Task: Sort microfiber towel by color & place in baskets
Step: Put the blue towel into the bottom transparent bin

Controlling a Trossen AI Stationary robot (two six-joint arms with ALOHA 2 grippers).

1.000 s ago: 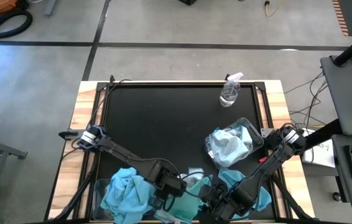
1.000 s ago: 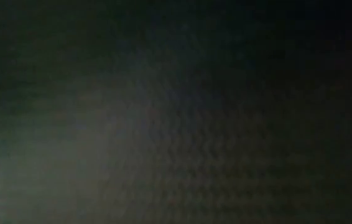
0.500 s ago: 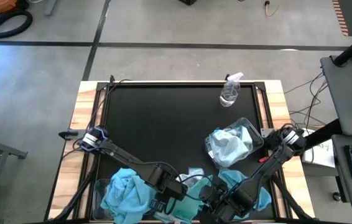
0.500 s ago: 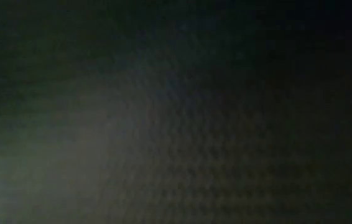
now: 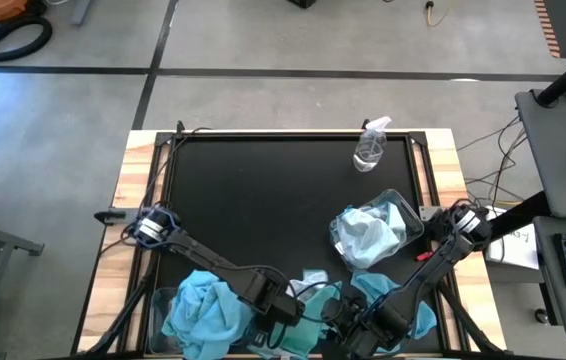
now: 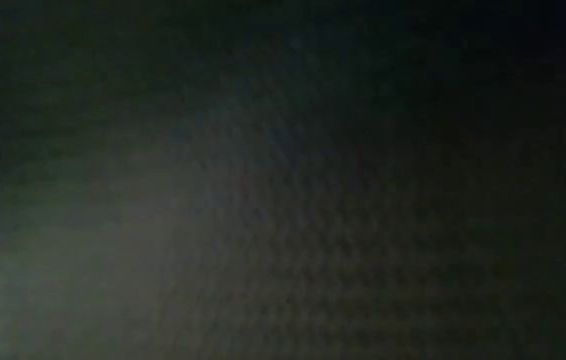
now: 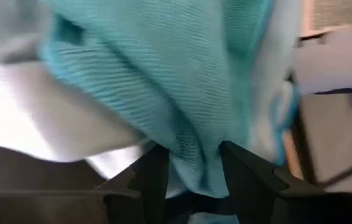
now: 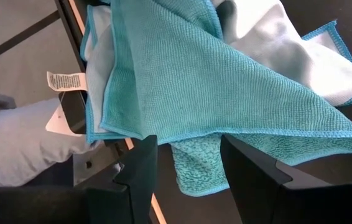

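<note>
A teal microfiber towel [image 5: 315, 326] lies bunched at the table's near edge, between my two grippers. My left gripper [image 5: 296, 316] is open around it; the left wrist view shows the teal cloth [image 7: 163, 81] spreading out beyond the fingers. My right gripper [image 5: 341, 318] is open, and its fingers stand on either side of a teal corner [image 8: 196, 167] without plainly touching it. Bright blue towels [image 5: 203, 310] fill the left basket [image 5: 160, 298]. Pale towels [image 5: 366, 235] fill the right basket [image 5: 413, 213]. The low view is dark. My left gripper has a gathered fold of the teal towel [image 7: 191, 155] between its two open fingers [image 7: 154, 177]. The cloth is bunched into a narrow neck at the fingers and fans out beyond them. How many layers are between the fingers does not show.
A clear spray bottle [image 5: 370, 148] stands near the far right of the black mat. A small pale towel [image 5: 313, 277] lies just behind the grippers, and another blue towel [image 5: 418, 315] lies under the right arm. The mat's middle [image 5: 253, 200] is bare.
My left arm has drawn back a little toward the table's near edge, its gripper open at the teal towel. The right arm has kept still.
</note>
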